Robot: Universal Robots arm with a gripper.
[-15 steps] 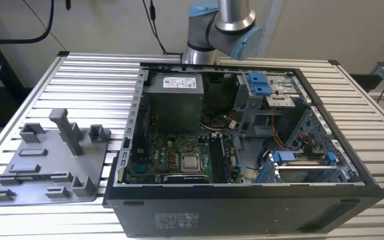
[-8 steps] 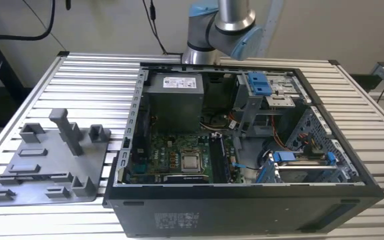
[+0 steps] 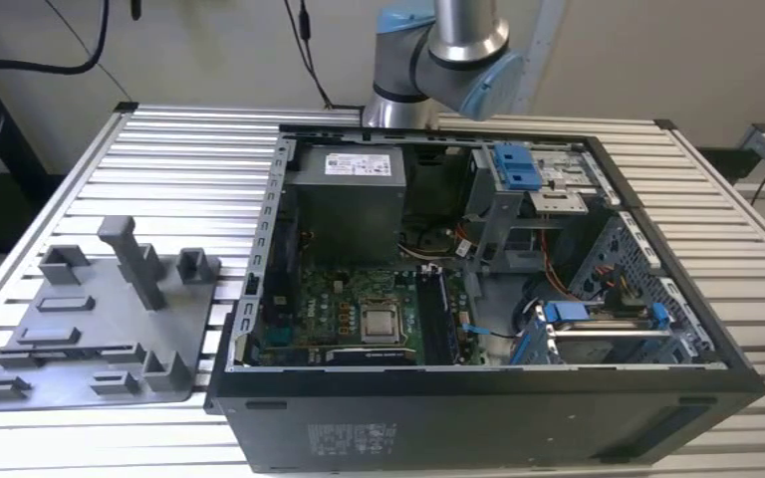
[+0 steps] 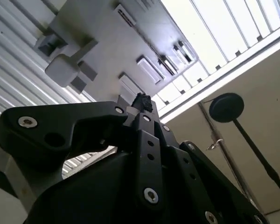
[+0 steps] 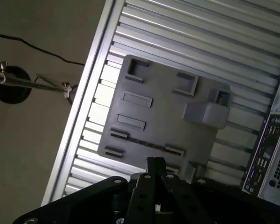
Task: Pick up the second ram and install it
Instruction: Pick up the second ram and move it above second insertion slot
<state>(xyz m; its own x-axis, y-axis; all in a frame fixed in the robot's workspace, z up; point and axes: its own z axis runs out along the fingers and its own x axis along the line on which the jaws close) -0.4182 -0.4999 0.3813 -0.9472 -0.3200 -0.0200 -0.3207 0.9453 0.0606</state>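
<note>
claw (image 5: 155,161): closed, black tips pressed together, nothing seen between them; hanging high over the holder tray, touching nothing
second ram (image 5: 145,142): seemingly the thin dark strip on the tray, on edge between two end clips, in the tray's nearer half in the exterior view; below the claw, well apart from it
holder tray (image 3: 117,324): grey, flat on the counter, at 9 o'clock of the computer case, just beside it, on the exterior view's left
tall post (image 3: 127,254): upright on the tray, at 1 o'clock of the strip, the highest thing near it
low blocks and clips (image 3: 163,370): ringing the strip at 3, 5 and 7 o'clock
counter (image 3: 183,159): slatted metal, slats running 9 to 3 o'clock in the exterior view
computer case (image 3: 489,428): black, lying open side up; port panel (image 5: 266,158) facing the tray
inside the case: motherboard (image 3: 356,309) near, grey power-supply box (image 3: 346,199) behind it at 12 o'clock, blue-clipped drive cages (image 3: 596,319) at 3 o'clock
arm (image 3: 442,50): beyond the case at 12 o'clock, cut off by the picture's edge
floor stand (image 5: 9,84): round black base and pole, off the counter
hard to make out: strip's outline against the grey tray, lower edge sunk in the clips; dark memory slots (image 3: 442,314) on the board, cannot tell what sits there; tray's edge under the claw covered by the claw's body
ram's lie: long axis parallel with the counter slats, 9 to 3 o'clock in the exterior view, thin edge up
</note>
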